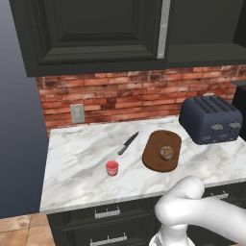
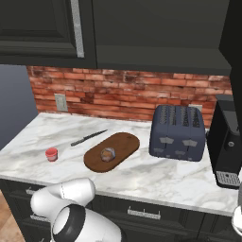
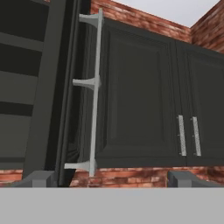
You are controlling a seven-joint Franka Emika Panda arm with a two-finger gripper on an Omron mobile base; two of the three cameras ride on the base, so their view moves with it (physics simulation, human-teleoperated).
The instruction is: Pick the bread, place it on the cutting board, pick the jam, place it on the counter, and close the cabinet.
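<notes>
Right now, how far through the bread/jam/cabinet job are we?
Done: the bread roll sits on the cutting board, and the jam jar stands on the marble counter left of the board. In hand: closing the cabinet door; the hand view faces its long handle, with the door edge apparently ajar. Left: shut it fully.

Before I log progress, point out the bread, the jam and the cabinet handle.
bread [image 1: 166, 153]: left base view, its top.
jam [image 1: 112, 167]: left base view, its lid.
cabinet handle [image 3: 96, 87]: hand view, mid-bar.

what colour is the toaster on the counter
The toaster is dark slate blue-grey with small silver levers; it shows best in the right base view.
</notes>
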